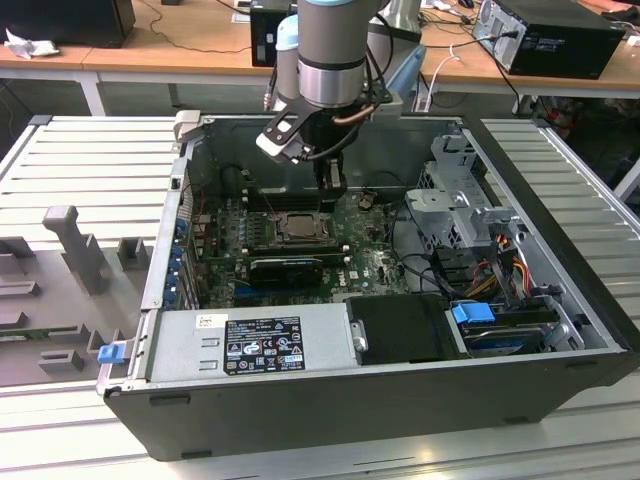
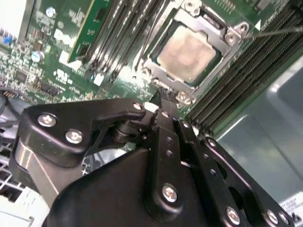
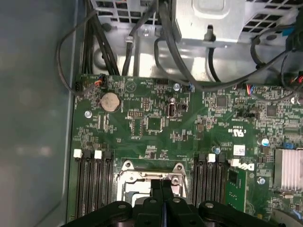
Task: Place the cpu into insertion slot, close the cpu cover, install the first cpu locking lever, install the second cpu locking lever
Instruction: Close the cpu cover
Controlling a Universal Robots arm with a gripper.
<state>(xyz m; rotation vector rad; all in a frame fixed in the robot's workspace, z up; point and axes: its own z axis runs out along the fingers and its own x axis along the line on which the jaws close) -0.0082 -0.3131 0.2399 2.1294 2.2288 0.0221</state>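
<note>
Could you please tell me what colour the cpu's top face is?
Dull silvery grey with a tan tint; the cpu shows best in the second wrist view.

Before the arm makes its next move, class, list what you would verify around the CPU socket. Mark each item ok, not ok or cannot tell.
1. The cpu lies flat in the insertion slot: ok.
2. The cpu cover is down around the cpu's face: ok.
3. The locking lever rod is latched: cannot tell.
4. The gripper has its fingers together, tips at the slot's edge: ok.
5. The cables lie away from the slot: ok.
</note>
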